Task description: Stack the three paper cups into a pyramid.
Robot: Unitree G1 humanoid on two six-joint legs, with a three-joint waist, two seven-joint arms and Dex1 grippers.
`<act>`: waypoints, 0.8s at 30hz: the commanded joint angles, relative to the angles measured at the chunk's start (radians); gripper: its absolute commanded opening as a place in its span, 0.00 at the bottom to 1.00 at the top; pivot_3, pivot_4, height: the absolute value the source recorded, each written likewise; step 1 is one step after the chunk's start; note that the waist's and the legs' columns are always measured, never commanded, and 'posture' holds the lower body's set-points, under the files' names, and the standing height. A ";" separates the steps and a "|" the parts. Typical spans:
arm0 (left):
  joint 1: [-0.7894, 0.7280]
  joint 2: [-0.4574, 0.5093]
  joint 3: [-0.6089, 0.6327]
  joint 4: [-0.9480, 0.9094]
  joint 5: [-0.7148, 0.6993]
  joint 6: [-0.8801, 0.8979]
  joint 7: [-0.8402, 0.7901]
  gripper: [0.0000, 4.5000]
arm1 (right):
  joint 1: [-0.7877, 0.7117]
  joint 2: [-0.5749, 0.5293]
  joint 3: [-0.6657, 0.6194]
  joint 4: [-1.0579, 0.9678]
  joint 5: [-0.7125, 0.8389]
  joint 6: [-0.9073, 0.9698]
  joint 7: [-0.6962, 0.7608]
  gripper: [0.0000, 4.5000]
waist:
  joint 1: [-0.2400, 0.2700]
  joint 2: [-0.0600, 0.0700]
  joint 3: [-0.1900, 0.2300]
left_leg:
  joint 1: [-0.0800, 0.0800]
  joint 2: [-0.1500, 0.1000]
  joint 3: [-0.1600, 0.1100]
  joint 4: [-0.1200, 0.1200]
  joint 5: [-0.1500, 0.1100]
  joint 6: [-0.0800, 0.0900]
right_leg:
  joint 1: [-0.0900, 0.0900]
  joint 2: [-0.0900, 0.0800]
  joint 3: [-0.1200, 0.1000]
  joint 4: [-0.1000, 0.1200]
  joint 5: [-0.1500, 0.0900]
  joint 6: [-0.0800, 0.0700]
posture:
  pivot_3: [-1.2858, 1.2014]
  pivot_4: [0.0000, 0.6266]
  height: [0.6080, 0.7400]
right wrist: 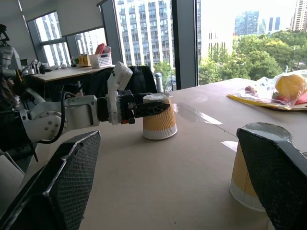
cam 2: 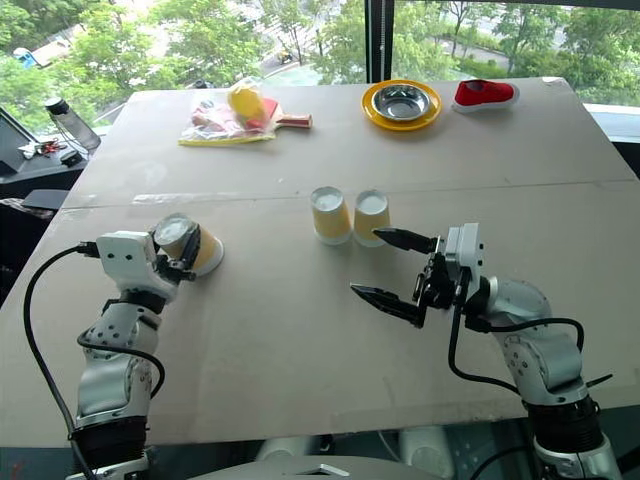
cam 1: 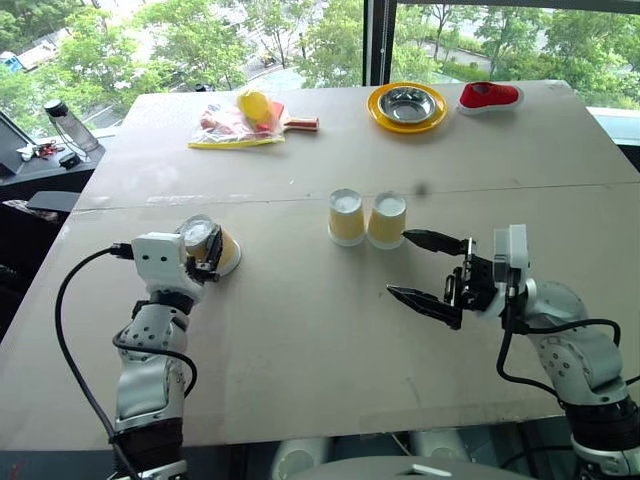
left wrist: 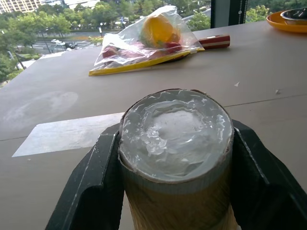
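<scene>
So I had the left fingers [cam 1: 208, 250] clamped on the third cup [cam 1: 222, 248] at the surface's [cam 1: 300, 340] left, base up, ready to top the two upside-down cups [cam 1: 366, 220] touching mid-surface, right fingers [cam 1: 430, 270] spread wide nearby.

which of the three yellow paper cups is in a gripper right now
The lone yellow ribbed paper cup, clamped in the left gripper. The other two cups stand side by side, untouched.

The left pincer [cam 1: 208, 247] clamps one paper cup [cam 1: 222, 249]; two cups [cam 1: 366, 219] stand inverted nearby.
</scene>
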 commanded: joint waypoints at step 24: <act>-0.790 0.029 -0.392 0.344 -0.098 0.134 -0.636 0.48 | 0.205 -0.032 -0.346 -0.105 0.149 -0.109 -0.065 1.00 | -0.028 0.000 0.001 | -0.010 -0.003 -0.010 0.013 0.003 -0.004 | -0.001 0.001 -0.009 0.003 0.001 0.001 | 0.52 0.24 1.00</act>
